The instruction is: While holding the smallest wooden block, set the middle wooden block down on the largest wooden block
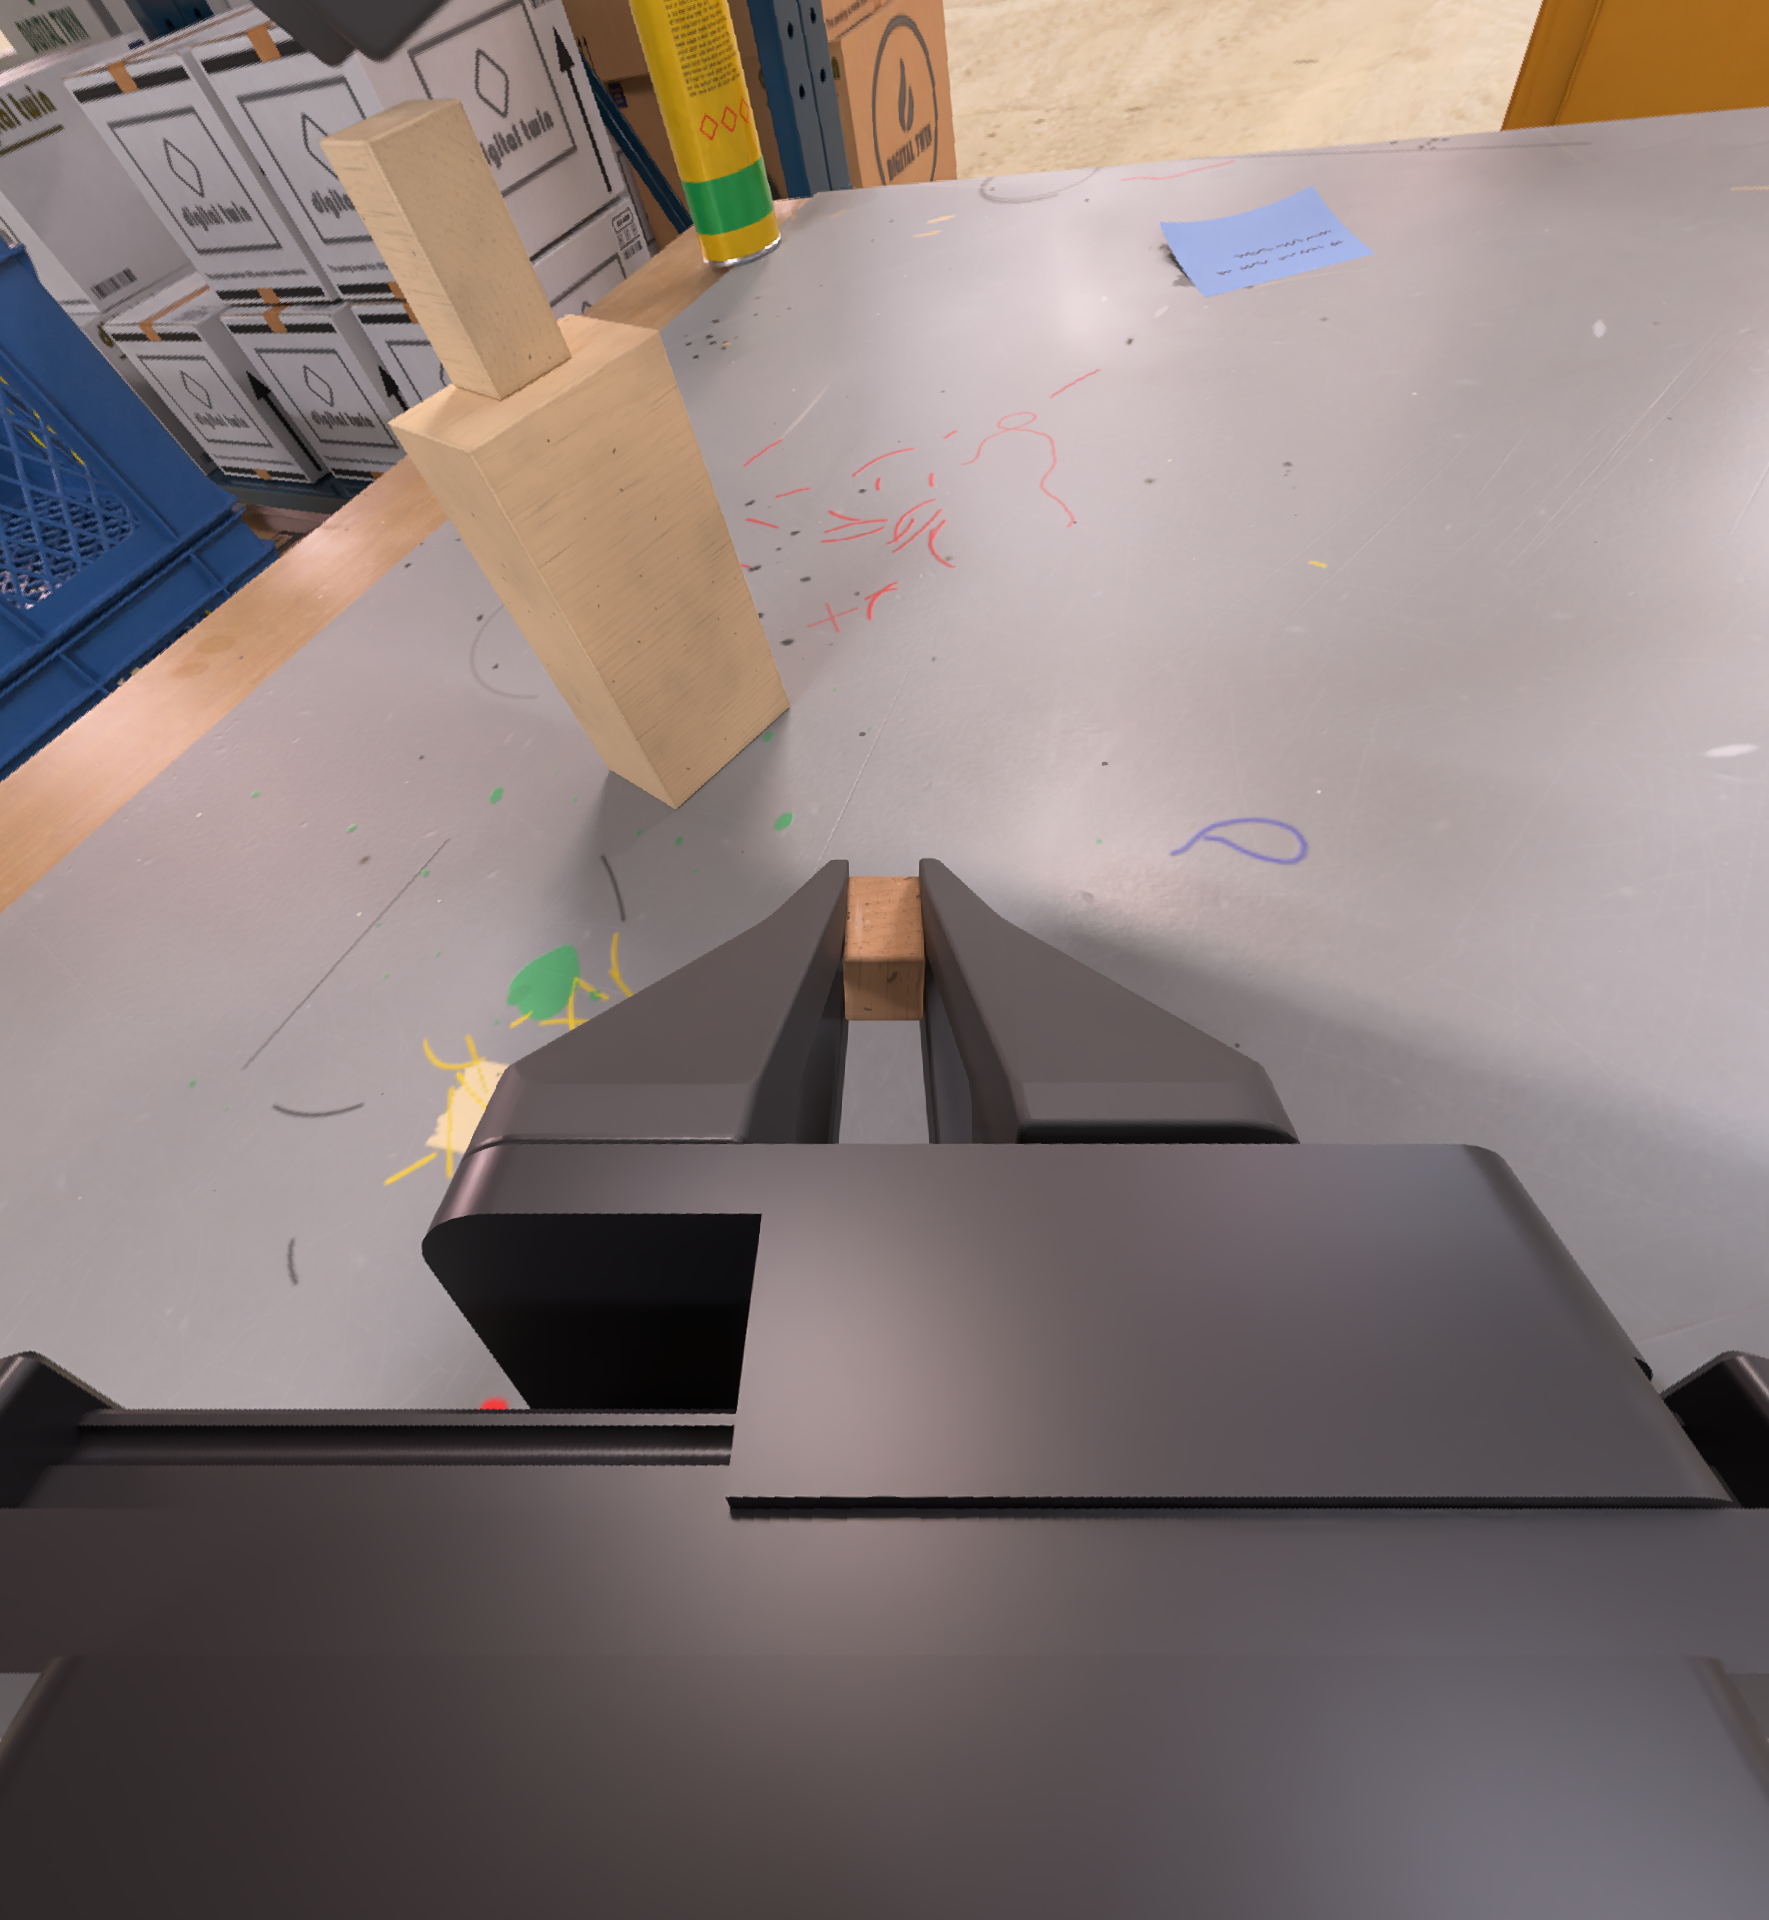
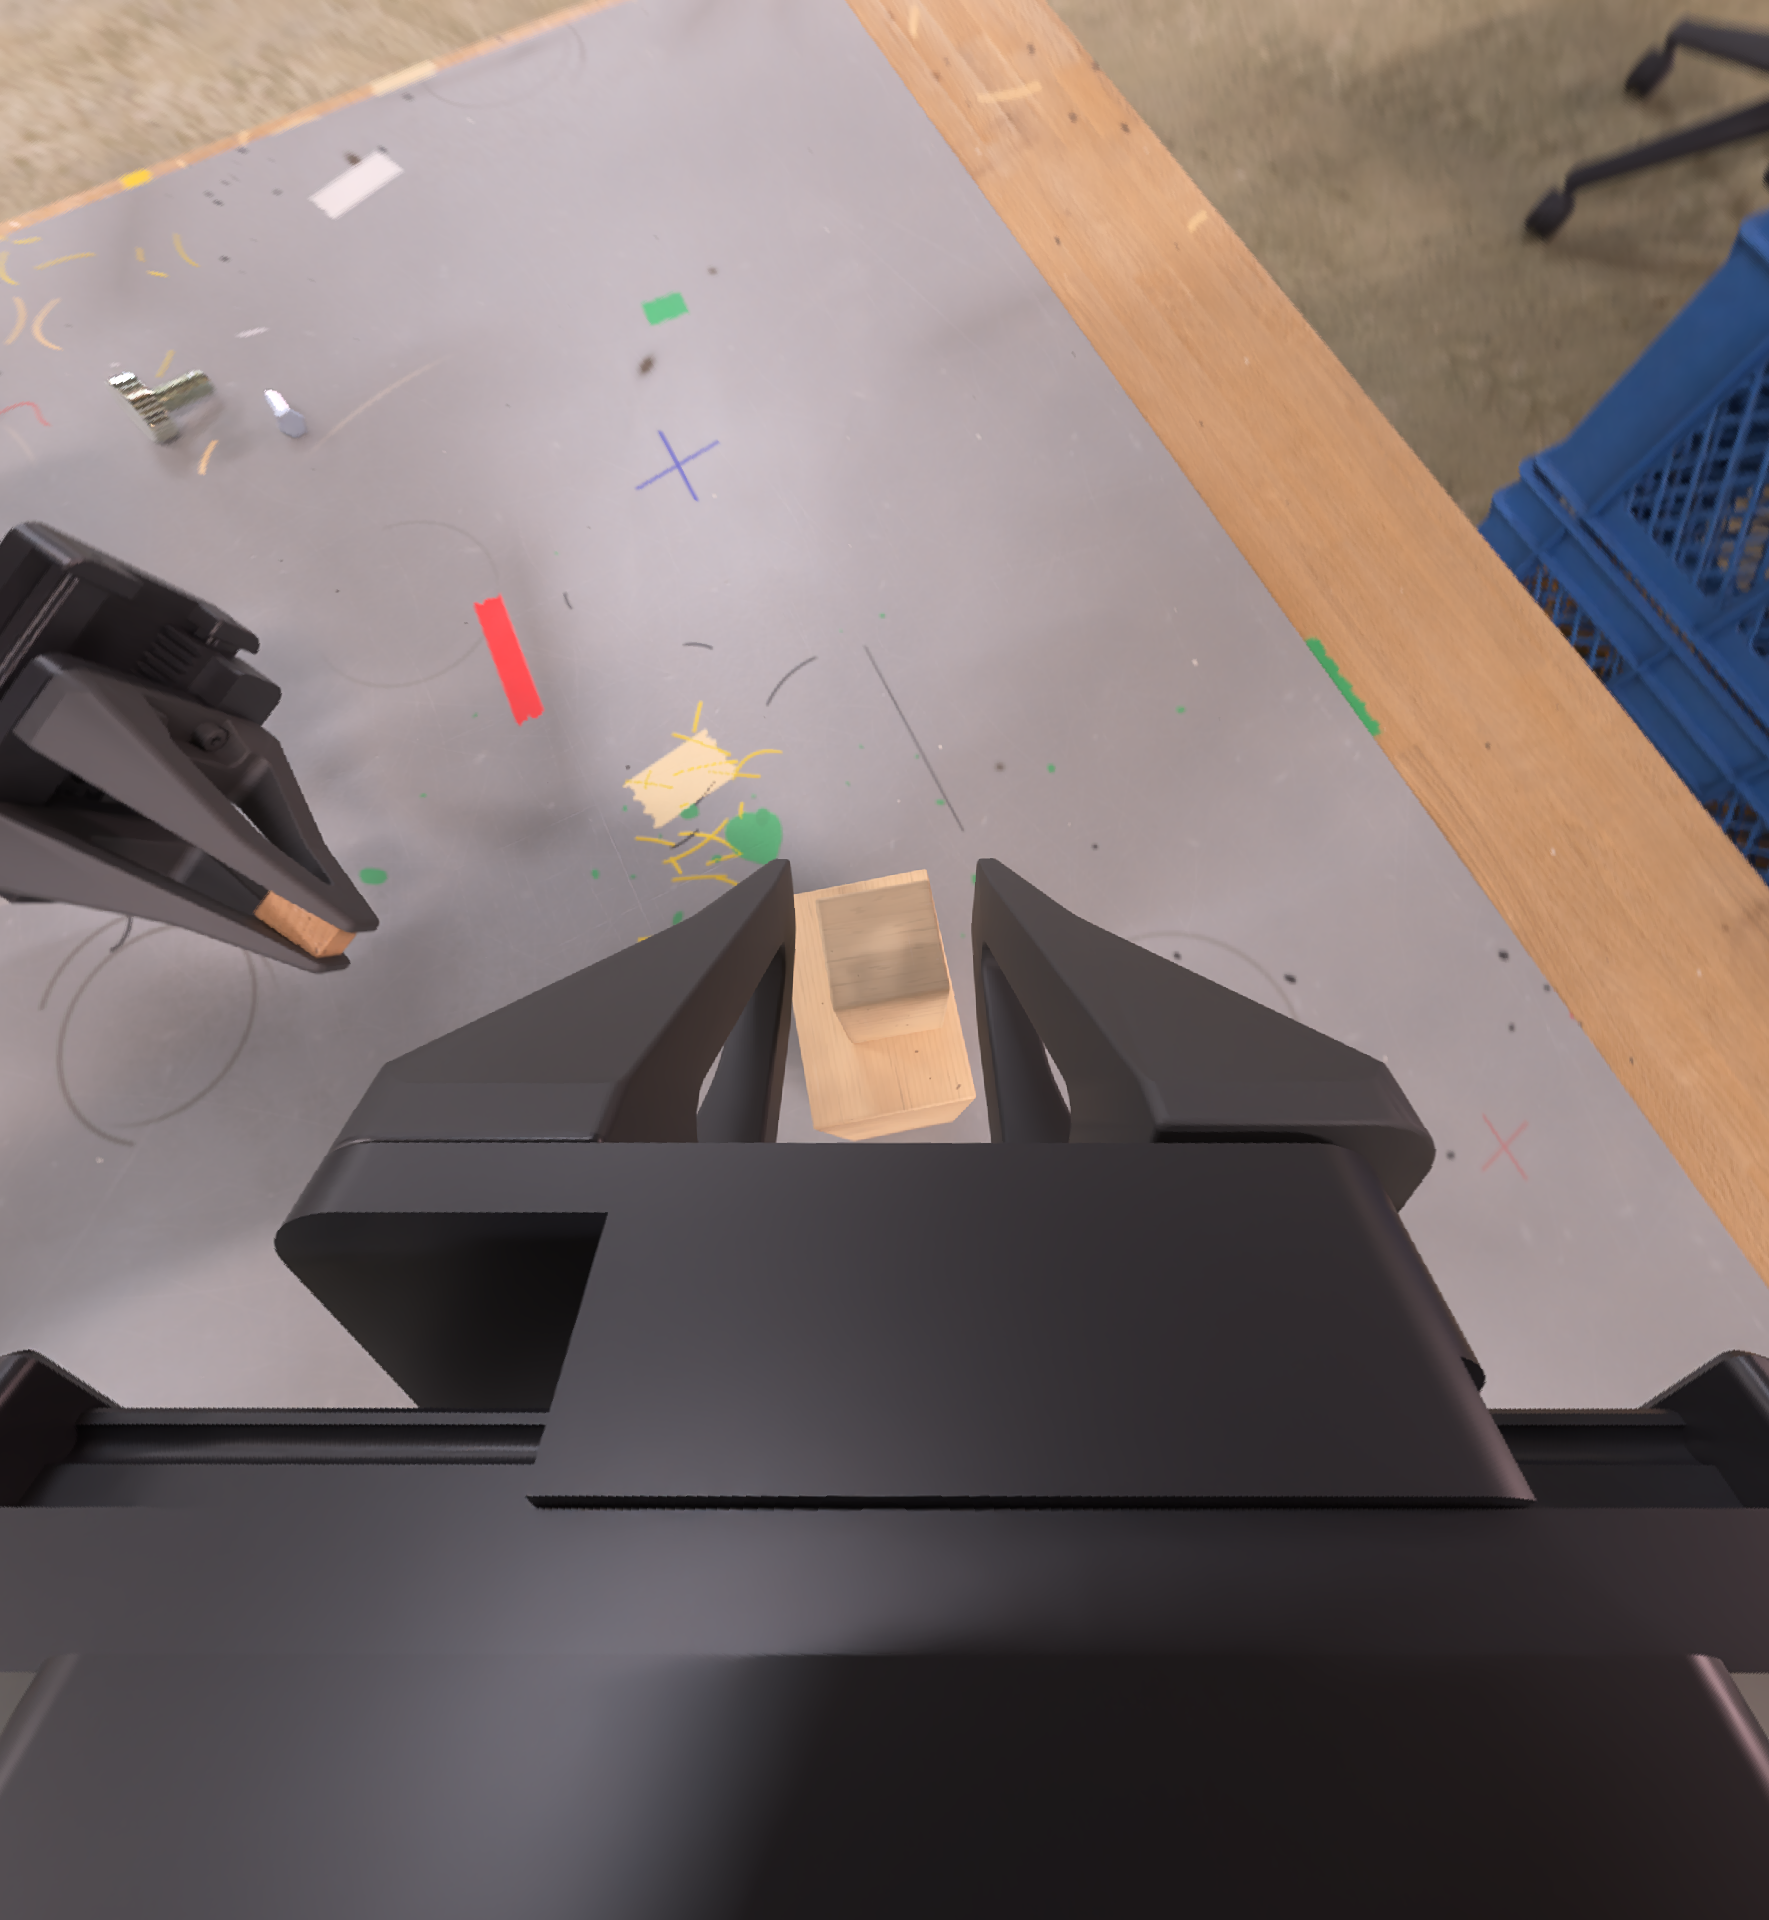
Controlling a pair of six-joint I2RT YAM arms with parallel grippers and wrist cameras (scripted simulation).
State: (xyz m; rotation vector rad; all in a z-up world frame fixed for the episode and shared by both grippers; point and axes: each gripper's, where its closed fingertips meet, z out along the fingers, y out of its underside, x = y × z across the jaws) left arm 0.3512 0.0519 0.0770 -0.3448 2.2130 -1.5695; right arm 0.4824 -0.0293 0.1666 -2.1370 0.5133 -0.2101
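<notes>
The largest wooden block (image 1: pixel 599 561) stands upright on the grey table (image 1: pixel 1275 623), its long axis vertical, near the table's wooden edge. The middle wooden block (image 1: pixel 444 244) stands on end on its top face, long axis also vertical, set toward one side of that face rather than centred. From above, in the right wrist view, the middle block (image 2: pixel 880 951) shows as a shaded rectangle resting on the paler top of the largest block (image 2: pixel 895 1081). The right gripper (image 2: pixel 882 883) hangs over the stack with its jaws apart, one finger on each side of the blocks and a clear gap between each finger and the wood (it touches neither block). The left gripper (image 1: pixel 883 883) is well apart from the stack, low over the table, its jaws clamped on the smallest wooden block (image 1: pixel 883 945), which sits between the fingertips; the same grip shows from the side in the right wrist view (image 2: pixel 340 930), the small block (image 2: pixel 303 923) protruding slightly at the tips
</notes>
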